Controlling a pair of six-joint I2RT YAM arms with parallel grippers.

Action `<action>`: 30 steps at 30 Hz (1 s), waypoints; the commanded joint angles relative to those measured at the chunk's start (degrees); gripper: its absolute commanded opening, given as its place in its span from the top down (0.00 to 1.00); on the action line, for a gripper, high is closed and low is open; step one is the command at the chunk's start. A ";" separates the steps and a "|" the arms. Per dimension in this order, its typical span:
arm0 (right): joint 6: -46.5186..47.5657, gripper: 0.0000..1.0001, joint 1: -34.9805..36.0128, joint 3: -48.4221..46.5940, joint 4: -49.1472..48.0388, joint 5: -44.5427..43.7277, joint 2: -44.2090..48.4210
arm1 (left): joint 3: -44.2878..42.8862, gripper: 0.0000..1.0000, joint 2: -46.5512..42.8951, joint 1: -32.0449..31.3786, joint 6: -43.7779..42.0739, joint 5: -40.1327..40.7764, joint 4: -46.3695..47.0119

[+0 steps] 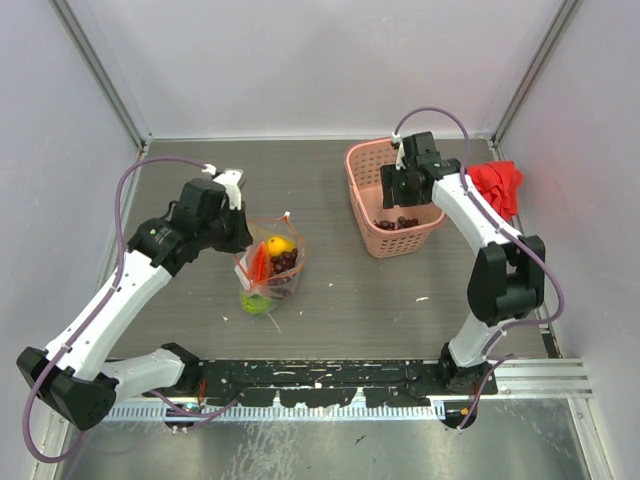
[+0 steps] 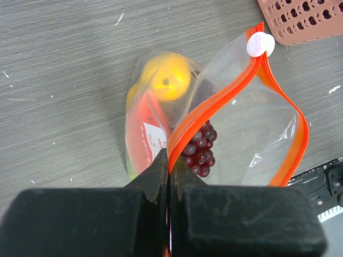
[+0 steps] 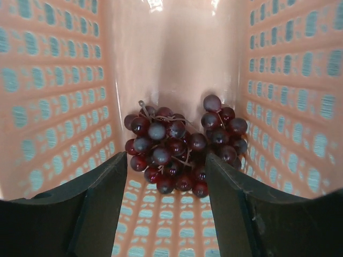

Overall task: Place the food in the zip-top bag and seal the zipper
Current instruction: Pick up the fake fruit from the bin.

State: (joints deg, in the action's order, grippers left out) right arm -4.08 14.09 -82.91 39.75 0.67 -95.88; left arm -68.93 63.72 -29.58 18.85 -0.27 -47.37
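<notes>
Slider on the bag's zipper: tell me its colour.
The slider is white; left wrist view shows it best.

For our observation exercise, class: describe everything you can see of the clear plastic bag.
The bag is small, clear, crinkled plastic, resting on the grey table left of the pink basket. An orange-red zipper rims its mouth, with a white slider at the far end. The two strips bow apart, so the mouth is open. The left gripper pinches the zipper's near end. Inside show a yellow fruit and dark purple grapes.
</notes>
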 commanded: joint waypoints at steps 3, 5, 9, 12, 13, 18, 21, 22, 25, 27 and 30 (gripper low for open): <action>6.21 0.31 -0.73 -1.23 0.38 7.05 -6.22 | -0.16 1.00 -1.65 0.57 -0.02 -0.27 2.37; 7.63 0.26 -0.78 -1.36 0.93 7.49 -8.10 | -0.12 1.00 -1.62 0.61 -0.04 -0.39 2.37; 9.16 0.19 -0.76 -2.01 1.69 7.38 -11.75 | -0.16 1.00 -1.50 0.73 0.04 -0.66 2.46; 9.59 0.16 -0.82 -2.32 1.65 7.65 -14.09 | -0.06 1.00 -1.41 0.84 0.15 -0.89 2.42; 9.61 0.15 -0.75 -2.44 1.65 7.59 -14.89 | 0.01 1.00 -1.41 0.84 0.13 -0.90 2.46; 10.22 0.15 -0.73 -2.30 2.20 6.39 -18.42 | 0.03 1.00 -1.41 1.10 0.23 -1.11 2.62; 10.10 0.18 -0.78 -2.32 2.58 4.18 -20.13 | 0.10 1.00 -1.33 1.17 0.31 -1.30 2.59; 10.01 0.21 -0.73 -2.40 2.61 3.69 -20.77 | 0.07 1.00 -1.39 1.19 0.35 -1.35 2.63; 9.35 0.35 -0.79 -2.69 2.32 3.51 -21.44 | 0.14 1.00 -1.37 1.26 0.31 -1.40 2.73; 8.82 0.46 -0.78 -2.76 1.91 3.64 -21.32 | 0.22 1.00 -1.47 1.45 0.33 -1.49 2.81; 7.92 0.64 -0.77 -2.87 1.37 3.49 -20.33 | 0.34 1.00 -1.43 1.55 0.40 -1.66 2.77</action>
State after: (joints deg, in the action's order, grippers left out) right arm 4.58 13.50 -84.77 41.23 5.69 -115.92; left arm -68.53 63.72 -28.60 18.90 -1.08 -46.98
